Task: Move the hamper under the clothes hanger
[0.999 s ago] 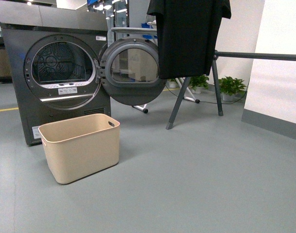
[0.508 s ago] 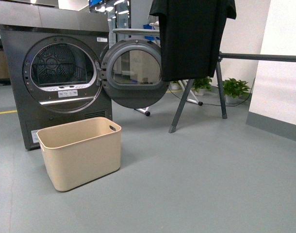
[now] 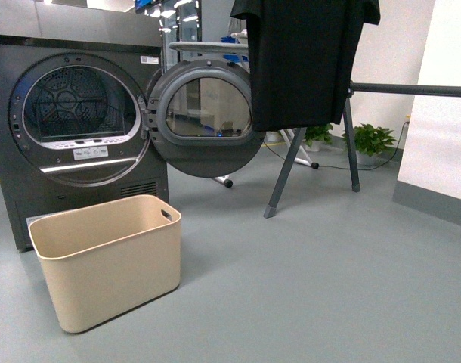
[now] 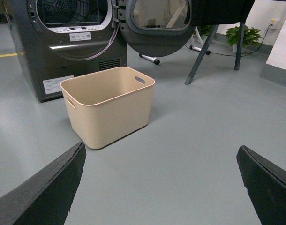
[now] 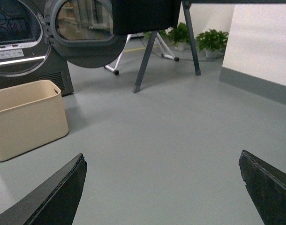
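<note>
Hamper lower left, before the open dryer; clothes hanger upper right; left claw and right claw gape empty.

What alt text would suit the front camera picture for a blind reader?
A beige hamper stands on the grey floor before a dark dryer whose round door hangs open. To its right, a black shirt hangs over the clothes hanger. No robot arm shows.

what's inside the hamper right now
Inside the hamper only bare beige walls show; nothing pokes above the rim. The near wall hides its bottom in every view, so anything lying flat there cannot be seen.
</note>
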